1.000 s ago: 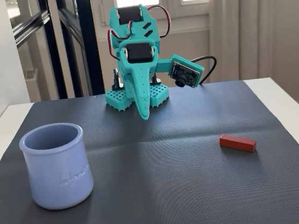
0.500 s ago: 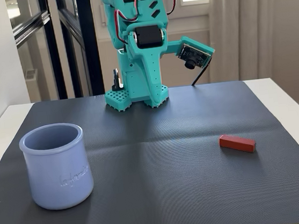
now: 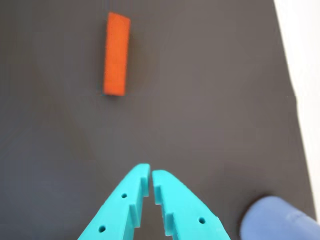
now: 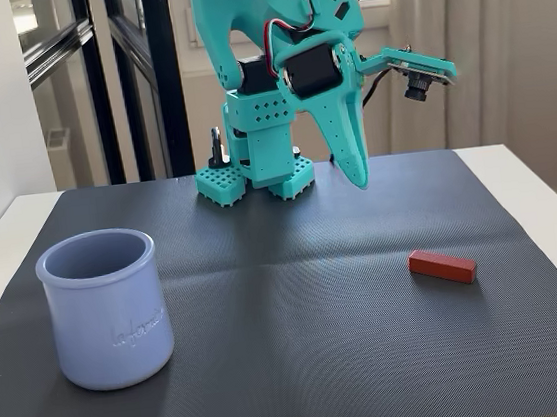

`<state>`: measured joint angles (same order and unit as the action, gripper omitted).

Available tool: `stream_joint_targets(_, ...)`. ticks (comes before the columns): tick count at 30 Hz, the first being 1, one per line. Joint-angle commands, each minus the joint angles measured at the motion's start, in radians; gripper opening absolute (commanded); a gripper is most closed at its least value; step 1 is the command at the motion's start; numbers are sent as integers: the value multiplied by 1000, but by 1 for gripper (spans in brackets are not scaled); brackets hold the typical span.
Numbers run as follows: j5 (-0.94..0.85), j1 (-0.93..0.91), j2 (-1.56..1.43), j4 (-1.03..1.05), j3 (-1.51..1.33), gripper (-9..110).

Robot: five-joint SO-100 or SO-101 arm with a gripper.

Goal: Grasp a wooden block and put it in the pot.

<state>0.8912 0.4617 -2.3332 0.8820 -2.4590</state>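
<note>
With fingertips nearly touching and gripping nothing, the gripper (image 3: 151, 176) hangs above the mat (image 4: 289, 298), the wooden block (image 3: 116, 54) lying ahead of the fingers, the pot (image 4: 105, 309) well apart

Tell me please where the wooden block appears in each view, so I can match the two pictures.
Wrist view: the wooden block lies upper left, standing lengthwise, ahead of the shut pincer.
Fixed view: the block lies right of centre on the mat.
Shared landmark: the pot, bottom right in the wrist view, left in the fixed view.
</note>
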Motion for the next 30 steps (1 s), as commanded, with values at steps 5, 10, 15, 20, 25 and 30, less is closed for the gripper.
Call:
stream_joint_targets(5, 261, 127, 112, -9, 101, 0)
stream_joint_targets(10, 291, 147, 202, -11, 104, 0)
stream_joint_targets(15, 284, 147, 299, -75, 146, 0)
stream_joint_targets(20, 287, 149, 428, -91, 236, 0)
stream_joint_targets(25, 291, 149, 548, -94, 310, 0)
stream_joint_targets(30, 291, 149, 634, -94, 383, 6)
